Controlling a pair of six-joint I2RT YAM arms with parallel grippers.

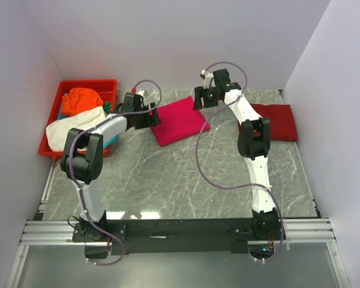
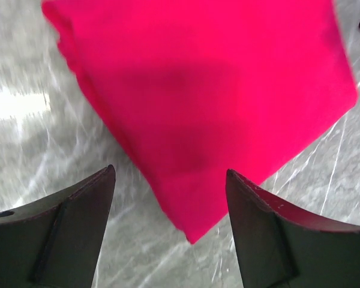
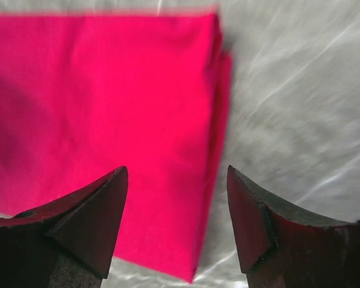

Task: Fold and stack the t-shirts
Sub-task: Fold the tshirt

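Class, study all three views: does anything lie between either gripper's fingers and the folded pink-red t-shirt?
Nothing visible does. The left gripper and right gripper are both open directly over the pink-red t-shirt. The tray and the darker red t-shirt lie off to the sides.

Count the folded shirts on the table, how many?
2. The pink shirt lies mid-table; the dark red shirt lies far right. Crumpled ones fill the tray; some may be hidden.
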